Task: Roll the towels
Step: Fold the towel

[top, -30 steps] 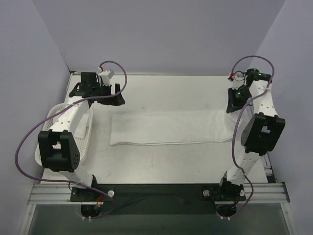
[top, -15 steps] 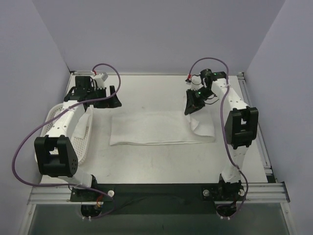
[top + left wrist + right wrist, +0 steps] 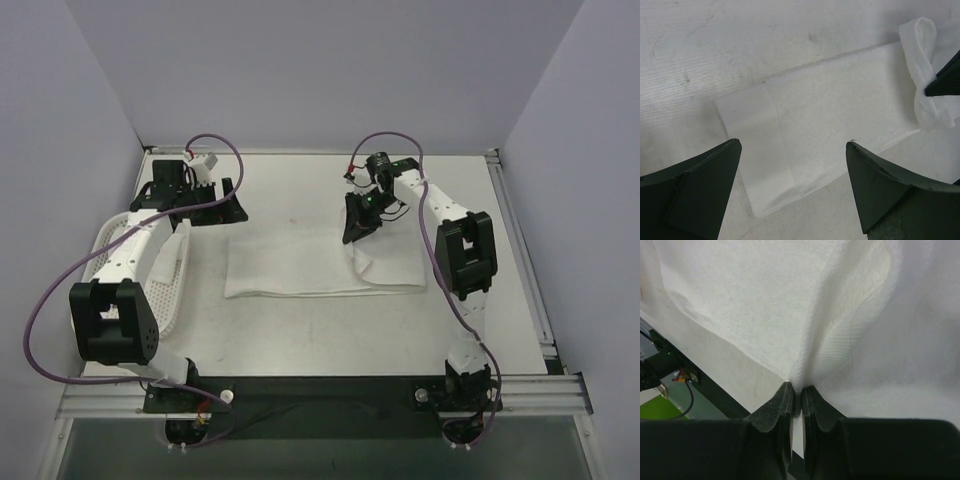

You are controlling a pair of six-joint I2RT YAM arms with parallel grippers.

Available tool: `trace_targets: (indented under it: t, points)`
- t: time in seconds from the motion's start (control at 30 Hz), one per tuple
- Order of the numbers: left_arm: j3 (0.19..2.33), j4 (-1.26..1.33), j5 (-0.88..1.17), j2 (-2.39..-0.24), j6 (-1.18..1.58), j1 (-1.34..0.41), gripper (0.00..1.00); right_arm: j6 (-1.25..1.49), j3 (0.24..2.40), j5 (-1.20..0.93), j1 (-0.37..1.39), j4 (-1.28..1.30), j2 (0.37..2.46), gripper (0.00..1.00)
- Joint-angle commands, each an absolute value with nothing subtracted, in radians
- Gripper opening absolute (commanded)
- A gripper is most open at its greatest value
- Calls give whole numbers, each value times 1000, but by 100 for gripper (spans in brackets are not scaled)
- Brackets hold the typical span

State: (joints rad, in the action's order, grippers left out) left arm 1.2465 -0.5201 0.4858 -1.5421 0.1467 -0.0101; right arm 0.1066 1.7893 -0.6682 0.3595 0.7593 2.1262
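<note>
A white towel (image 3: 300,262) lies flat on the table, long side left to right. Its right end is lifted and folded back over itself toward the left. My right gripper (image 3: 352,238) is shut on that lifted end, near the towel's middle; in the right wrist view the fingers (image 3: 782,402) pinch a fold of the towel (image 3: 805,315). My left gripper (image 3: 228,207) is open and empty, just above the towel's far left corner. In the left wrist view the towel's left end (image 3: 805,135) lies between the open fingers.
A white perforated basket (image 3: 110,262) sits at the table's left edge beside the left arm. Purple cables loop from both arms. Grey walls close the table on three sides.
My right gripper has carried the towel's right end leftward, from the far right of the table to about the middle, folding the towel over itself. The left arm has hardly moved.
</note>
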Motion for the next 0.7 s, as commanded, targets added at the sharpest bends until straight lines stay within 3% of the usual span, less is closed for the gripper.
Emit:
trace_targets:
  t: [0.0,0.67]
  points:
    - [1244,-485,505,-1503,153,-5,97,158,1816,-670,390,746,2129,0]
    - [1258,-506,471,-1534,146,-5,97,147,1715,-627,483,710,2140,0]
